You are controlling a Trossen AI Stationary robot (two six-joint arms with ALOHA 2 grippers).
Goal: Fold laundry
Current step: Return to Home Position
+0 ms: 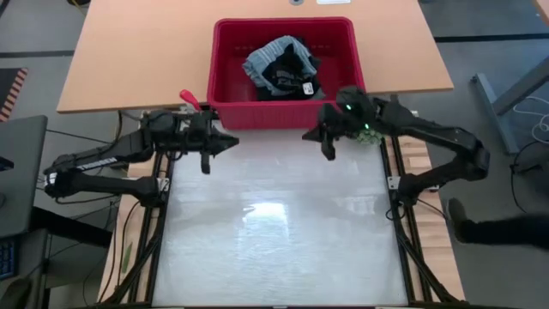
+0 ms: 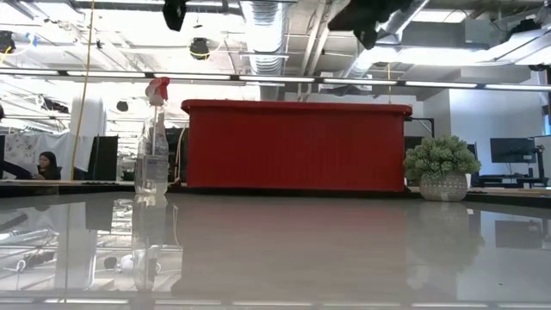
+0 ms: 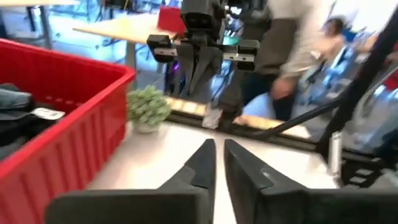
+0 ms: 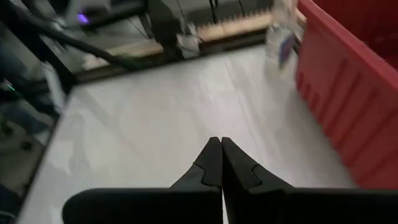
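High view: the red laundry basket (image 1: 283,112) stands at the far edge of the white worktop (image 1: 274,232), and all the laundry (image 1: 281,67) lies inside it, bunched toward the middle. A grey-blue striped garment (image 1: 270,56) sits on top at the far side. A black garment (image 1: 290,79) lies in front of it, showing a white tag (image 1: 305,87).

The two arms reach in from either side, and their claws face each other just in front of the basket's near wall, well apart, with bare worktop between them. The left claw (image 1: 232,142) hovers above the worktop near the basket's left corner. In the left wrist view its fingers (image 3: 205,162) are all but closed, with only a thin slit between them, and they hold nothing. The right claw (image 1: 309,135) hangs near the basket's right corner. In the right wrist view its fingers (image 4: 233,165) are pressed together at the tips and are also empty.

A clear spray bottle (image 2: 153,146) with a red trigger stands beside the basket's left end. A small green potted plant (image 2: 441,164) stands beside its right end, under the right arm. In the left wrist view the black cloth and its tag show over the basket's rim, the plant sits just past the basket's corner, and a blurred person (image 3: 292,43) in a pale top is behind the right arm.
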